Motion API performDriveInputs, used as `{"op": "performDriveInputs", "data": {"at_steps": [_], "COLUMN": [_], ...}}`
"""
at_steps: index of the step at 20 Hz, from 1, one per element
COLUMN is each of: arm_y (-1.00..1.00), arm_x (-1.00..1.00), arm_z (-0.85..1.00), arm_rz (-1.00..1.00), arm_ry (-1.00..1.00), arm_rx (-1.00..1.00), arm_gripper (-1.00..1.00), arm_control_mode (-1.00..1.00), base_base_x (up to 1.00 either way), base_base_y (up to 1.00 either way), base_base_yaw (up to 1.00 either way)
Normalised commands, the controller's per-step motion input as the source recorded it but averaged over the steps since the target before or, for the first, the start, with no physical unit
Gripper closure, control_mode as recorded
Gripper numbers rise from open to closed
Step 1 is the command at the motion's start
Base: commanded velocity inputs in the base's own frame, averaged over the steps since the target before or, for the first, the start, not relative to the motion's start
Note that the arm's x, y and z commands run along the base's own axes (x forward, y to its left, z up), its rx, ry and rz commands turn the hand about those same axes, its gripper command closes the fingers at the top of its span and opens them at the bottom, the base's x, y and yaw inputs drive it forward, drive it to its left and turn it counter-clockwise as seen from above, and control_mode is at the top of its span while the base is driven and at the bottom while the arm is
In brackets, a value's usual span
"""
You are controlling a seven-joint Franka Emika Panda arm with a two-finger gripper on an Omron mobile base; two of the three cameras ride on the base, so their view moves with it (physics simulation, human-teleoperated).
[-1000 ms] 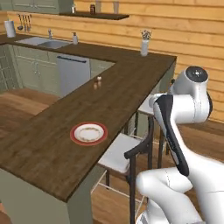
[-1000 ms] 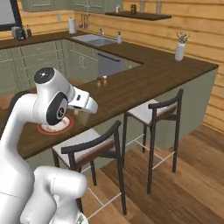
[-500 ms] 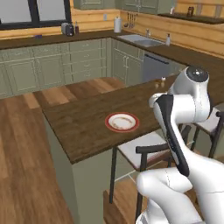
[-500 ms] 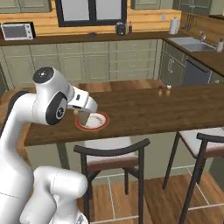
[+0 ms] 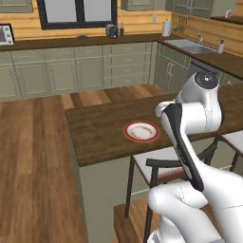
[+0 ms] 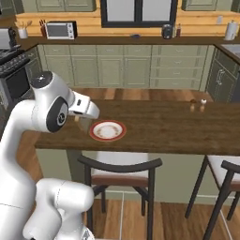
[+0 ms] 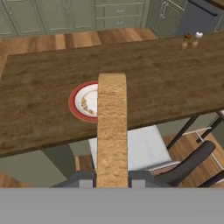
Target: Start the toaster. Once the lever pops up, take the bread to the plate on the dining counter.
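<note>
My claw [image 7: 112,177] is pinching the bread [image 7: 112,131]: in the hand view the slice stands on edge between the two dark fingertips [image 7: 83,178], its crust face toward the camera, running straight away from the claw.

Just below the claw: a black metal stool with a pale seat [image 7: 131,148], its curved backrest off to the claw's right.

To the left of the bread's far half in the hand view: the plate [image 7: 85,101], white with a red-orange rim, lying flat on the dining table [image 7: 166,83]. The slice hides the plate's right part in the hand view. A faint brownish pattern shows on the plate's centre; no lettering can be made out.

In the right base view the claw's end is hard to see behind the white hand, just beside the plate's near-left edge and above the table's edge.

Farther along the table, to the claw's right: two small shakers [image 7: 192,39], one dark-topped, one light-topped, standing upright close together. Labels too small to read.

Far wall: grey-green cabinets, a small dark toaster [image 6: 167,32] under the window and a white-and-black microwave [image 6: 60,30]. No brand or writing is legible on either.
</note>
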Motion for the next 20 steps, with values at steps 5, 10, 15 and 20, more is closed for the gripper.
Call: {"op": "performDriveInputs", "data": {"at_steps": [5,10,15,20], "arm_y": [0.0,0.0,0.0,0.0], "arm_x": [0.0,0.0,0.02,0.55], "arm_z": [0.0,0.0,0.0,0.0], "arm_rz": [0.0,0.0,0.0,0.01], "arm_ry": [0.0,0.0,-0.02,-0.03], "arm_rx": [0.0,0.0,0.0,0.0], "arm_gripper": [1.0,1.0,1.0,1.0], "arm_control_mode": [1.0,1.0,-1.0,-1.0], "base_base_x": [0.42,0.48,0.16,0.0], "base_base_y": [0.01,0.13,0.02,0.0], "base_base_yaw": [0.25,0.29,0.06,0.0]}}
